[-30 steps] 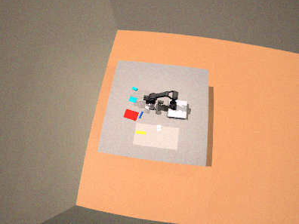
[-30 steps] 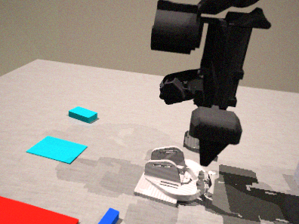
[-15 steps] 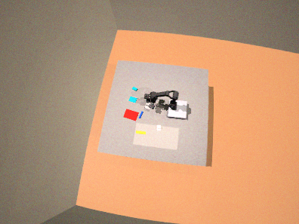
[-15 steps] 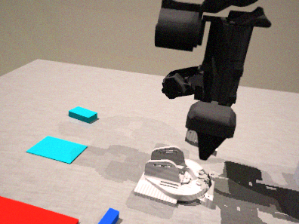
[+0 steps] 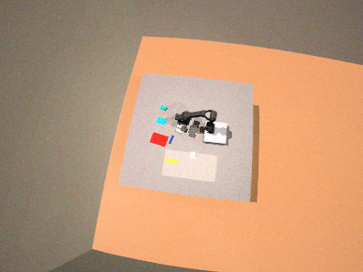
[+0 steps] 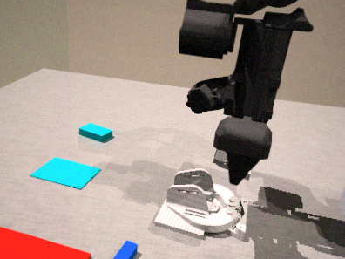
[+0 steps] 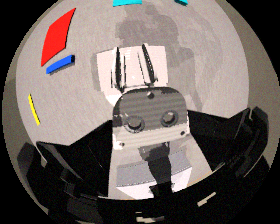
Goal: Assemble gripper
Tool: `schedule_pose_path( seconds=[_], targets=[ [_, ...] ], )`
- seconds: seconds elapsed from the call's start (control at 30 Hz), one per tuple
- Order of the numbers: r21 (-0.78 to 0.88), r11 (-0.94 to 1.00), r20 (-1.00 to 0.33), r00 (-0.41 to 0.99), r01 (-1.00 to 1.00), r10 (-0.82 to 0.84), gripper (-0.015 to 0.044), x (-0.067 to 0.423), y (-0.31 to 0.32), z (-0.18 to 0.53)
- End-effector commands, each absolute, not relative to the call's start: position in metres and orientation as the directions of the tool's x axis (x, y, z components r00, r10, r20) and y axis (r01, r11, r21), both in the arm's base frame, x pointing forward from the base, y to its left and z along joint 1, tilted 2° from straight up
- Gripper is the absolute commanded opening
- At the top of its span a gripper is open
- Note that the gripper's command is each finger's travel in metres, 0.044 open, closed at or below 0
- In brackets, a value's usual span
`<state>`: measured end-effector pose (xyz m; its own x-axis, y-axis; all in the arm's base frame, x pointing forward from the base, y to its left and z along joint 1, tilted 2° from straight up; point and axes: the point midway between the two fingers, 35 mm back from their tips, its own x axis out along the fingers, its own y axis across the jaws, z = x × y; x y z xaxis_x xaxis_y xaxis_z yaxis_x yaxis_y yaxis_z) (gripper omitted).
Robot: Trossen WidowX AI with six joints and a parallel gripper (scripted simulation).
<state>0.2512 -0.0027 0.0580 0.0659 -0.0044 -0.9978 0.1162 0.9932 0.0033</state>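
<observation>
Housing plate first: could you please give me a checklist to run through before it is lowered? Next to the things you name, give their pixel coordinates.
1. Housing plate (image 6: pixel 220 157) (image 7: pixel 150 106) held by the gripper (image 5: pixel 183 120) (image 6: pixel 235 169) (image 7: pixel 149 118): ok.
2. Both jaws at the gripper base (image 5: pixel 180 130) (image 6: pixel 211 227) (image 7: pixel 112 98): ok.
3. Gear teeth meshed: cannot tell, too small.
4. Plate holes lined up over the jaw stubs: cannot tell, the plate hides them.
5. Blue block (image 5: pixel 171 139) (image 6: pixel 125 250) (image 7: pixel 60 64) apart from the base: ok.

The arm is reaching out over the bench (image 5: pixel 151 91) (image 6: pixel 144 108) (image 7: pixel 210 75), its wrist angling downward, while the hand (image 6: pixel 235 173) (image 7: pixel 149 118) is pointing down with its fingers standing wide, gripping something between them.
</observation>
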Motion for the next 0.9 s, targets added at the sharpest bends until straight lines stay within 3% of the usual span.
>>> schedule_pose_path(
  seconds=[0.0,0.87],
  targets=[
    [0.008,0.993,-0.998,0.068,0.122,0.000,0.0351,0.2510,-0.0018,0.0582],
    [0.009,0.993,-0.998,0.067,0.122,0.001,0.0351,0.2428,0.0062,0.0575]
  ],
)
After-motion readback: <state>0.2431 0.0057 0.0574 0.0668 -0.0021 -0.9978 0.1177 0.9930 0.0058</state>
